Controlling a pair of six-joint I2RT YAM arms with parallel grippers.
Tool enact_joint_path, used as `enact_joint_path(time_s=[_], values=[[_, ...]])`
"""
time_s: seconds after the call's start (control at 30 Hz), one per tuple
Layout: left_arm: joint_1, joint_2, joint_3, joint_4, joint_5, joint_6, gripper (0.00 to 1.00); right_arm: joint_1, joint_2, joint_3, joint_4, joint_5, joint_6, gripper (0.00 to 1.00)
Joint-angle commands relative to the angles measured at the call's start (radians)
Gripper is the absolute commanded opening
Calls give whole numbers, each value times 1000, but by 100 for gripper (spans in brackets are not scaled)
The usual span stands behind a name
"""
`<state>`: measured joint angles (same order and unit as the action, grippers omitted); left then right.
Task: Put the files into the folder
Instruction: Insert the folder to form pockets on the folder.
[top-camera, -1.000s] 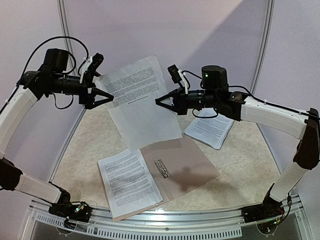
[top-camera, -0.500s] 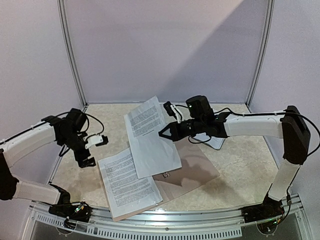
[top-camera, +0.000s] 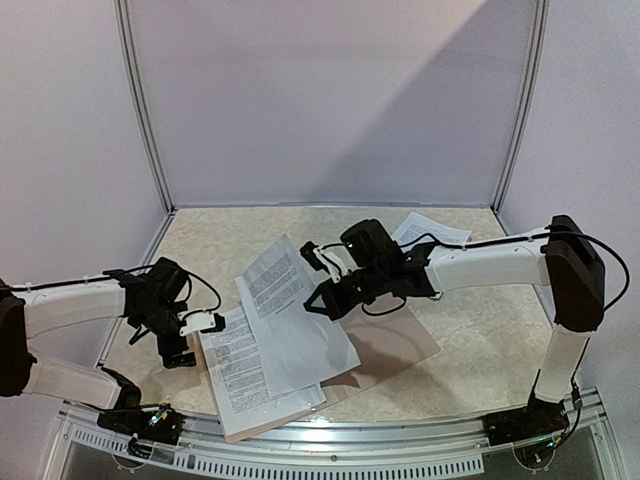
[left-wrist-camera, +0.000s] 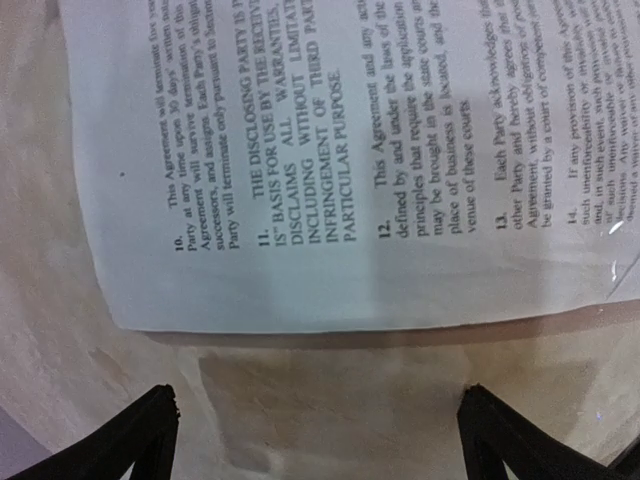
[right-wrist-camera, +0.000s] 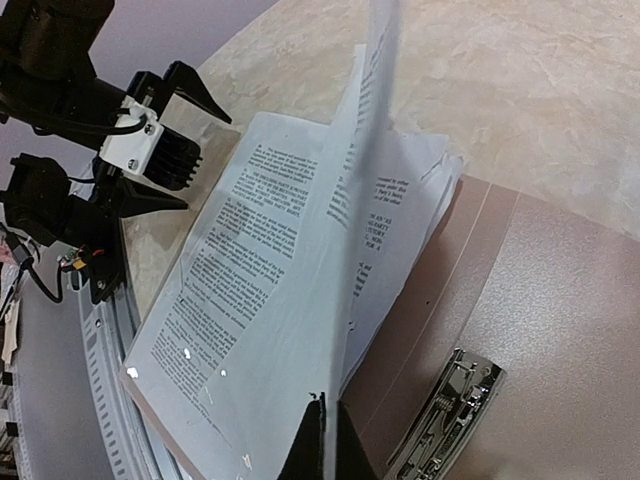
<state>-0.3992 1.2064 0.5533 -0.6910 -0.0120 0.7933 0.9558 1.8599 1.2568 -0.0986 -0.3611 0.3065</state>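
The tan folder (top-camera: 395, 340) lies open on the table, its metal clip (right-wrist-camera: 452, 408) on the spine. A stack of printed files (top-camera: 245, 385) rests on its left leaf. My right gripper (top-camera: 318, 303) is shut on the edge of one more sheet (top-camera: 290, 320), which slopes down over that stack, partly touching it. In the right wrist view the fingers (right-wrist-camera: 312, 442) pinch this sheet (right-wrist-camera: 290, 390) edge-on. My left gripper (top-camera: 190, 340) hovers low beside the folder's left edge, open and empty. Its wrist view shows the stack's edge (left-wrist-camera: 330, 180) just ahead of the spread fingertips (left-wrist-camera: 150, 425).
More printed sheets (top-camera: 432, 230) lie at the back right of the table. Booth walls close in the back and both sides. A metal rail (top-camera: 330, 440) runs along the near edge by the arm bases.
The left gripper has dropped from high up to the table beside the folder. The right gripper has carried the sheet down and left onto the stack.
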Motion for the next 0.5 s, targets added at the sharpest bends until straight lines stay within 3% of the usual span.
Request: enact_joint_path(time_s=[0.0,0.3,0.47], values=[[-38,16,-26,54,4,14,100,7,24,3,37,-79,25,0],[-86,21,-48,69,4,5,100,7,97,-11,193,-240,243,0],[-93,22,-59,74,-15,15,100,8,167,17,167,-217,380,0]])
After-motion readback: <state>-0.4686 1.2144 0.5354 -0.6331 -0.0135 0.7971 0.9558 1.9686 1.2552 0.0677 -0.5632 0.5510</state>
